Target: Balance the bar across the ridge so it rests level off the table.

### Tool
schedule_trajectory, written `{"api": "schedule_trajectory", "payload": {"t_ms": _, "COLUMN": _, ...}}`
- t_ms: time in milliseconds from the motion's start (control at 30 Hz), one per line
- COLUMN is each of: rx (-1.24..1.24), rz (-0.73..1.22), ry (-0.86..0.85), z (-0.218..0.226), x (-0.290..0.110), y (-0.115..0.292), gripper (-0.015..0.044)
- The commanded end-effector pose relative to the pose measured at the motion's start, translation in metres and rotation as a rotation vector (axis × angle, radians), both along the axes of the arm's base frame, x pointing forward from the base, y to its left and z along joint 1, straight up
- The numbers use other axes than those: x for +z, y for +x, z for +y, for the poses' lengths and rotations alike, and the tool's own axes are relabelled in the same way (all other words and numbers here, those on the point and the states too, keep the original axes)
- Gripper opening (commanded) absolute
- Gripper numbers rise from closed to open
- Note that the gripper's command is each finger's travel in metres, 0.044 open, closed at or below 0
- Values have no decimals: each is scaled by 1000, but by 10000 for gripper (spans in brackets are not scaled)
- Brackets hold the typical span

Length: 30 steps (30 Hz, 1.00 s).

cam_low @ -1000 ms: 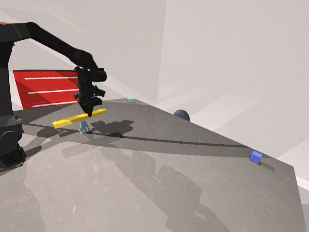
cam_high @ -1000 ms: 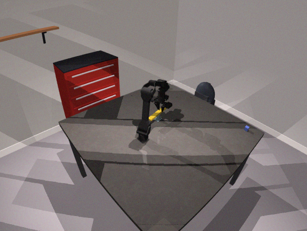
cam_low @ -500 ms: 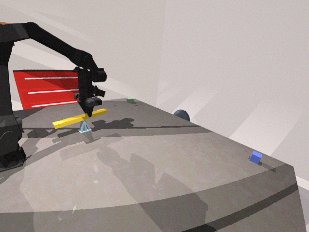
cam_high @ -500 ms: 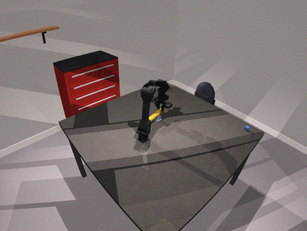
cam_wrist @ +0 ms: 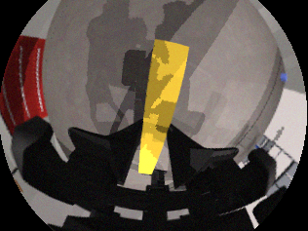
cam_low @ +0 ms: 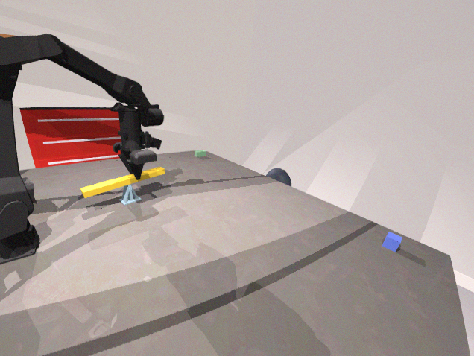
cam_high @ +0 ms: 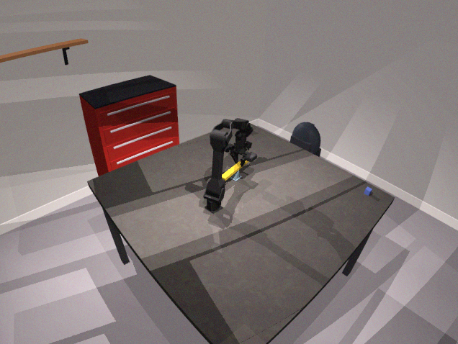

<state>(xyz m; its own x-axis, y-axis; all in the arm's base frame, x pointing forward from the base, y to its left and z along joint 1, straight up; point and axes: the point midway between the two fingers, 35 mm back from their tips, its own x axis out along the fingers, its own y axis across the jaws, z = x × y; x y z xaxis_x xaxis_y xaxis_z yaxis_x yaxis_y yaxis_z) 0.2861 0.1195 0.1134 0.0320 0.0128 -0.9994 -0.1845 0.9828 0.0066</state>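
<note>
A grey room with pale walls holds a dark, glossy table [cam_high: 155,236], streaked with shadow bands; a red drawer cabinet [cam_high: 129,121] stands behind it and a wooden wall shelf [cam_high: 40,48] hangs further off.

The gripper [cam_low: 136,175] points straight down and is clamped on the yellow bar [cam_low: 103,186], pinching it across its narrow width. In the wrist view the bar [cam_wrist: 162,103] runs straight out ahead from between the dark fingers. Directly beneath the gripper, slightly toward the arm's base, stands the small pale-blue ridge [cam_low: 130,196], and the bar appears to lie on or just above its peak; whether they touch cannot be told for certain. From the side the bar looks about level, both ends off the table.

The bar looks stiff, straight and light, a plain rectangular beam that will not sag, so its balance point should be its middle. The grip sits somewhat past the middle toward the far end, with the longer part reaching back toward the base. Its smooth faces on a narrow peak would likely slide or tip easily, so a central hold and a gentle release seem best.

Further out, a green block [cam_low: 200,153] lies behind the gripper near the table's far edge, a blue cube [cam_low: 391,241] well off to the side, and a dark chair back [cam_high: 305,137] beyond the table.
</note>
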Motion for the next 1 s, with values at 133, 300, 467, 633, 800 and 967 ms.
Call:
{"api": "schedule_trajectory", "payload": {"t_ms": 133, "rx": 3, "rz": 1, "ry": 0, "z": 0, "x": -2, "y": 0, "gripper": 0}}
{"api": "schedule_trajectory", "payload": {"t_ms": 300, "rx": 3, "rz": 1, "ry": 0, "z": 0, "x": -2, "y": 0, "gripper": 0}}
{"api": "schedule_trajectory", "payload": {"t_ms": 467, "rx": 3, "rz": 1, "ry": 0, "z": 0, "x": -3, "y": 0, "gripper": 0}}
{"api": "schedule_trajectory", "payload": {"t_ms": 633, "rx": 3, "rz": 1, "ry": 0, "z": 0, "x": -3, "y": 0, "gripper": 0}}
{"api": "schedule_trajectory", "payload": {"t_ms": 800, "rx": 3, "rz": 1, "ry": 0, "z": 0, "x": -3, "y": 0, "gripper": 0}}
{"api": "schedule_trajectory", "payload": {"t_ms": 967, "rx": 3, "rz": 1, "ry": 0, "z": 0, "x": -4, "y": 0, "gripper": 0}}
